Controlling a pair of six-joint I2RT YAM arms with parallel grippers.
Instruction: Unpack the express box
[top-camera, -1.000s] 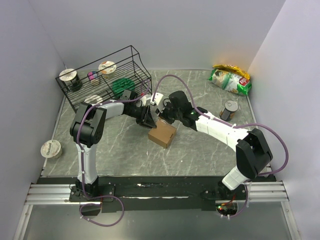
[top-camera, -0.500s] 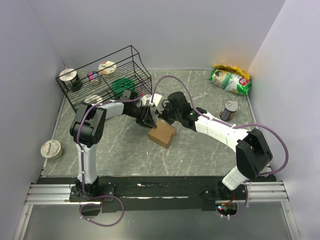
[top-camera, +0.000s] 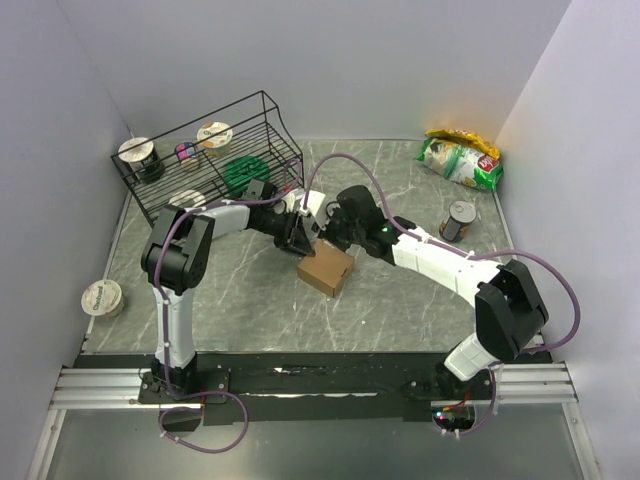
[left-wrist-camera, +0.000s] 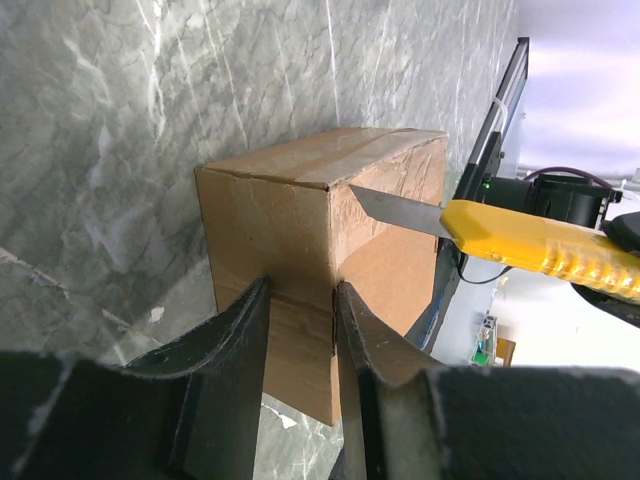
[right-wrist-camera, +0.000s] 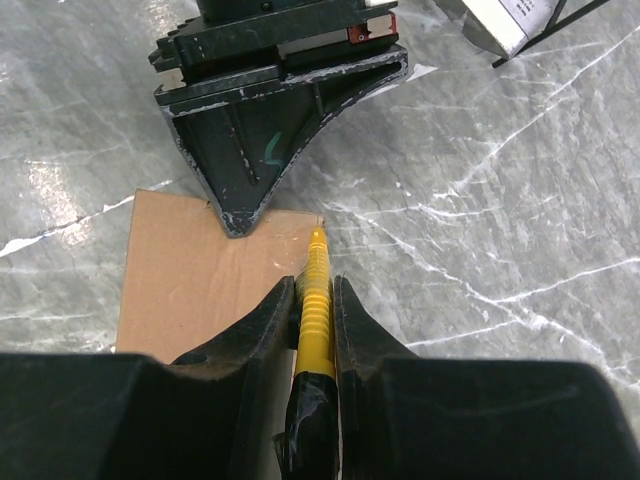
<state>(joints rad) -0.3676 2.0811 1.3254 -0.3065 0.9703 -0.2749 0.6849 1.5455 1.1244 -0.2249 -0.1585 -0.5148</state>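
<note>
In the left wrist view the left gripper (left-wrist-camera: 300, 322) is clamped on a vertical corner edge of the express box (left-wrist-camera: 285, 225), one finger on each side of that edge. The carton is closed and sits on the marble table (left-wrist-camera: 120, 120), so nothing inside it shows. The blade of a yellow utility knife (left-wrist-camera: 540, 248) touches the box's upper edge just beyond the fingers. In the right wrist view the right gripper (right-wrist-camera: 313, 292) pinches the knife's handle between its fingers. The knife tip rests at the box's top edge, and the left gripper's fingertips stand to the left of it on the same edge. From above, both grippers meet over the box's far side. Beyond and to the left of the left gripper, a black wire rack (top-camera: 190, 123) holds two lidded cups (top-camera: 138, 153) (top-camera: 214, 133), a small purple-topped item (top-camera: 186, 152), a green round object (top-camera: 243, 172) and a white cup (top-camera: 186, 199) lower down. A can (top-camera: 459, 217) stands to the right of the right gripper, and a green snack bag (top-camera: 460, 158) lies farther beyond it.
</note>
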